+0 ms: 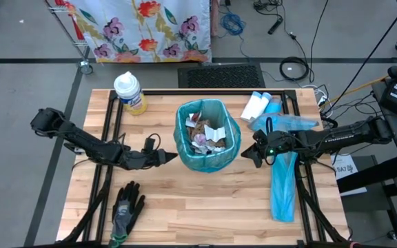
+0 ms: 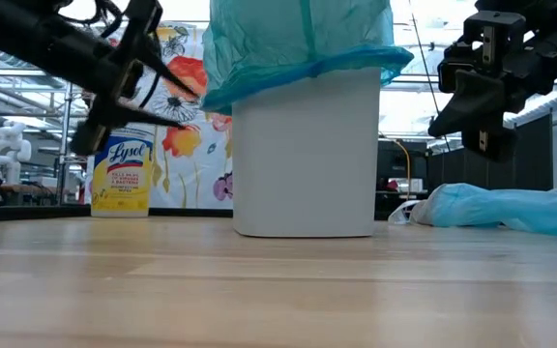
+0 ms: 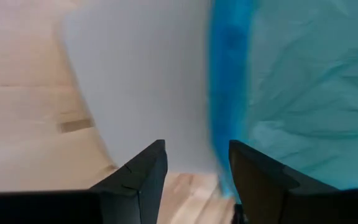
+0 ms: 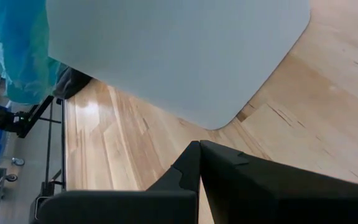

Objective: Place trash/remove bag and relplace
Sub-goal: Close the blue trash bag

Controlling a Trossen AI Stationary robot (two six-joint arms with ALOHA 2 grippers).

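At centre of the high view sits the white bin (image 1: 208, 138), lined with a blue bag (image 1: 185, 148) whose rim folds over the edge. Inside it lies the trash (image 1: 205, 134): brown crumpled paper, white scraps and a shiny purple bit, all down in the bag.

Left of the bin, the left gripper (image 1: 167, 158) hangs just beside the bag's rim, fingers spread with a clear gap and nothing between them. In the left wrist view that gap frames the bin wall and the blue fold straight ahead.

Right of the bin, the right gripper (image 1: 248, 154) hovers near the wall, fingers pressed together, holding nothing. The right wrist view shows the tips meeting in front of the bin's base.

At right of the frame, a spare blue bag (image 1: 282, 186) lies stretched on the table (image 1: 205, 213), running toward the lower edge. Upper right, white bottles (image 1: 256, 105) lie beside it. Upper left stands a yellow Lysol tub (image 1: 130, 93). Lower left, a black glove (image 1: 126, 209) rests flat.
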